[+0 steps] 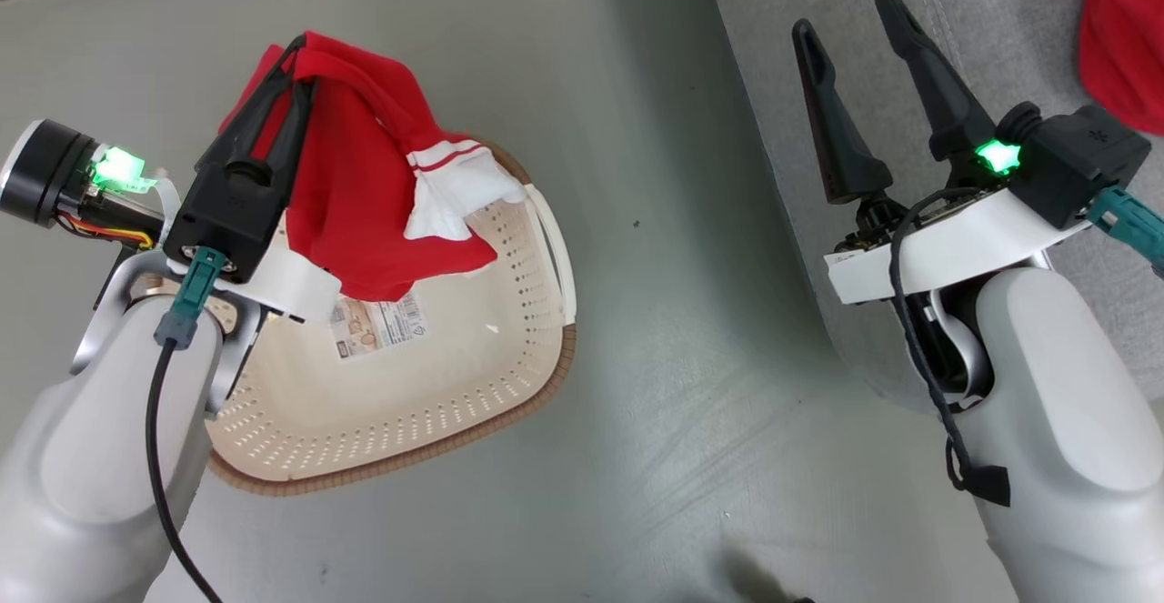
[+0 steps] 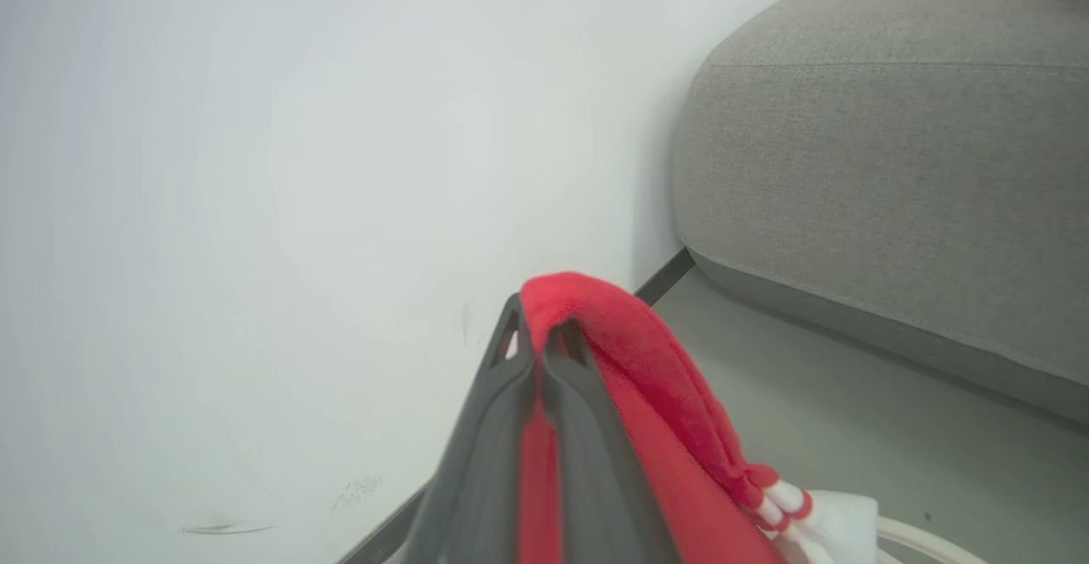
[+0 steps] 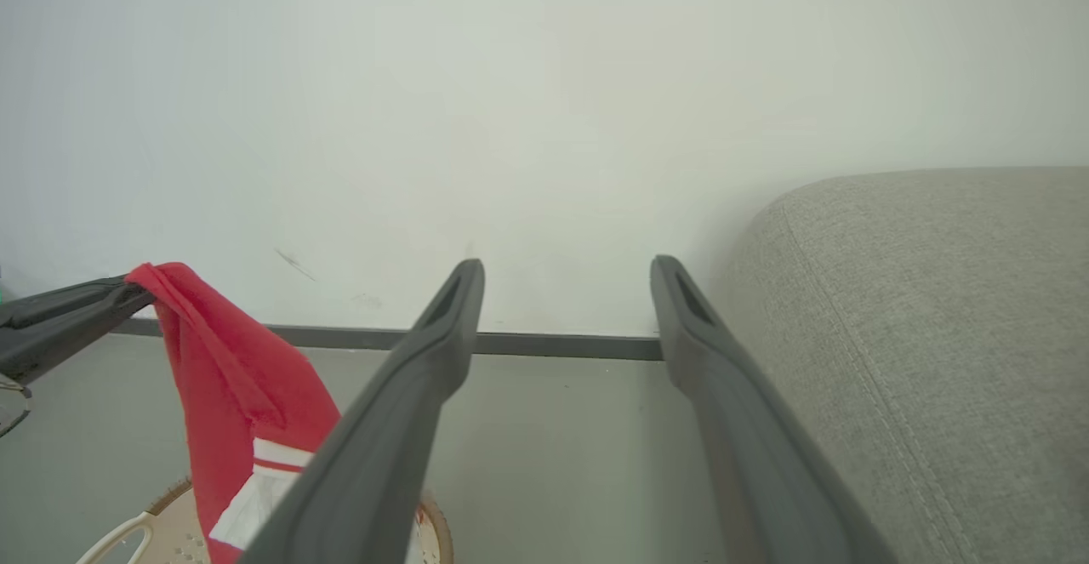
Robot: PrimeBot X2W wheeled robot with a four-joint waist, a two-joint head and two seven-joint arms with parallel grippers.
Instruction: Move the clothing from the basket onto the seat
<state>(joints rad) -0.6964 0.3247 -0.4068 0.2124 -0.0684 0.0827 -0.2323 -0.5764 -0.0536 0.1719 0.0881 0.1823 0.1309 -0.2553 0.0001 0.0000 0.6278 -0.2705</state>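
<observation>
My left gripper [image 1: 296, 62] is shut on a red garment with white trim [image 1: 373, 194], which hangs from its fingertips over the cream basket [image 1: 536, 385]. In the left wrist view the red cloth [image 2: 655, 411] drapes over and between the closed fingers [image 2: 510, 428]. The right wrist view shows the same garment [image 3: 230, 385] dangling at the left above the basket rim [image 3: 434, 526]. My right gripper [image 1: 850, 16] stands open and empty over the edge of the grey seat [image 1: 1000, 30]. Another red piece of clothing [image 1: 1128, 30] lies on the seat at the far right.
The basket's floor shows a paper label [image 1: 377, 326]; its white handle [image 1: 555, 239] faces the seat. Grey floor [image 1: 691, 357] separates basket and seat. A white wall [image 3: 510, 122] with a dark skirting strip [image 3: 553, 344] stands beyond.
</observation>
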